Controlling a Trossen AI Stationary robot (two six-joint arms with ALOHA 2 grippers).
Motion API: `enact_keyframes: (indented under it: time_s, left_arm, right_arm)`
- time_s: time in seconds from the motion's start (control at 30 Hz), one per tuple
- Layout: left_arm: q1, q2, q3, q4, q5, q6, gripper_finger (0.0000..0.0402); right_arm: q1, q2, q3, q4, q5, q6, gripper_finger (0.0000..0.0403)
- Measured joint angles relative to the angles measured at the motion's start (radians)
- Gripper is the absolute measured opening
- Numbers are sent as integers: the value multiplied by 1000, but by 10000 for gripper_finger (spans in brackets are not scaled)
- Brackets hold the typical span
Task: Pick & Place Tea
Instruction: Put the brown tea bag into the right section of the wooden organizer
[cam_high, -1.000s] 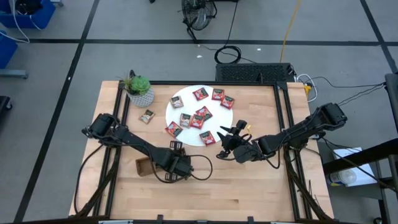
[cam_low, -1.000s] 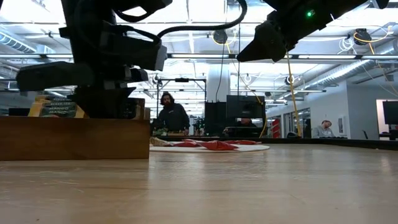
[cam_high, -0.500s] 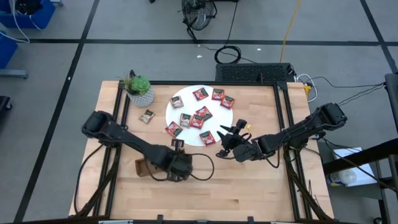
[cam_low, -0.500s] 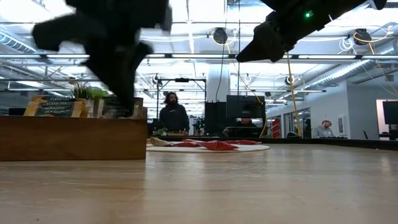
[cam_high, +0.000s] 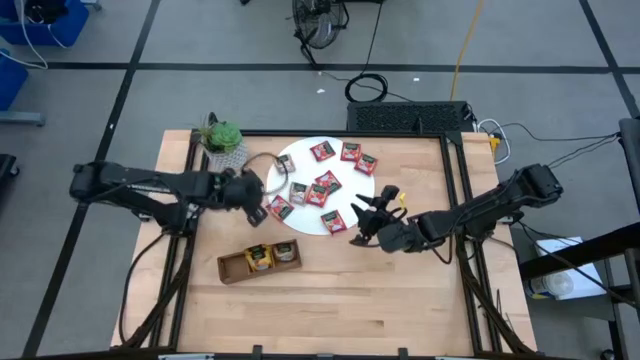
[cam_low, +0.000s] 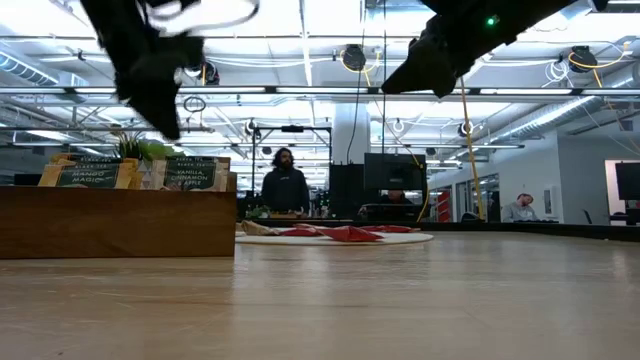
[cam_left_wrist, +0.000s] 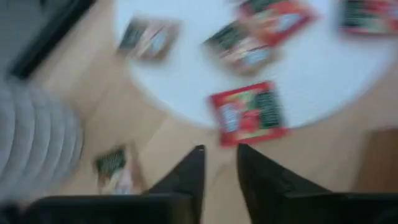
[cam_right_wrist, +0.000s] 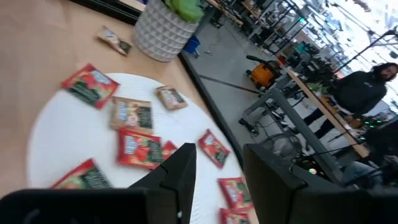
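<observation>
Seen from above, a light wooden table (cam_high: 330, 300) fills the middle of the scene, with two dark arms reaching in from either side. Toward the far side of the table lies a white disc (cam_high: 345, 185), scattered with small flat tea sachets (cam_high: 328, 182), mostly red; one red sachet (cam_high: 279, 208) overhangs its near left edge. A single brownish sachet (cam_high: 237, 187) lies on the bare wood to the left of the disc, near a small green potted plant (cam_high: 224, 143) at the far left corner. Near the front left sits a long brown wooden tray (cam_high: 228, 270), holding two sachets (cam_high: 259, 257) that stand upright with dark labels showing.

Raised above the table just left of the disc, the left end effector (cam_high: 253, 196) holds nothing; its fingers (cam_left_wrist: 188, 177) are parted by a narrow gap over the overhanging red sachet. Raised at the near right edge of the disc, the right end effector (cam_high: 364, 226) also carries nothing, its fingers (cam_right_wrist: 177, 176) spread apart and pointing across the disc.

Beyond the table, the low view shows a person (cam_low: 285, 187) standing in a workshop room.
</observation>
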Motion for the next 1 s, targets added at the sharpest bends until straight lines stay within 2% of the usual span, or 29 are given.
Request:
enact_keyframes:
  time_s: [0.1, 0.2, 0.37, 0.5, 0.77, 1.0]
  left_arm:
    - [120, -16, -64, -9, 81, -40, 160]
    - [229, 8, -99, -8, 96, -66, 209]
    - [387, 74, -118, -20, 143, -49, 259]
    - [481, 144, -121, -17, 232, 28, 270]
    - [608, 300, -120, -42, 234, 93, 271]
    - [678, 376, -117, -85, 230, 147, 271]
  right_arm:
    - [-34, -11, 0, -2, -2, -31, 118]
    - [-75, -11, 0, -3, -33, -59, 118]
    - [-150, -11, 0, -3, -228, -59, 118]
    - [-181, -11, 0, -3, -291, -67, 118]
    - [-187, -11, 0, -2, -291, -89, 118]
    - [-187, -11, 0, -3, -294, -92, 118]
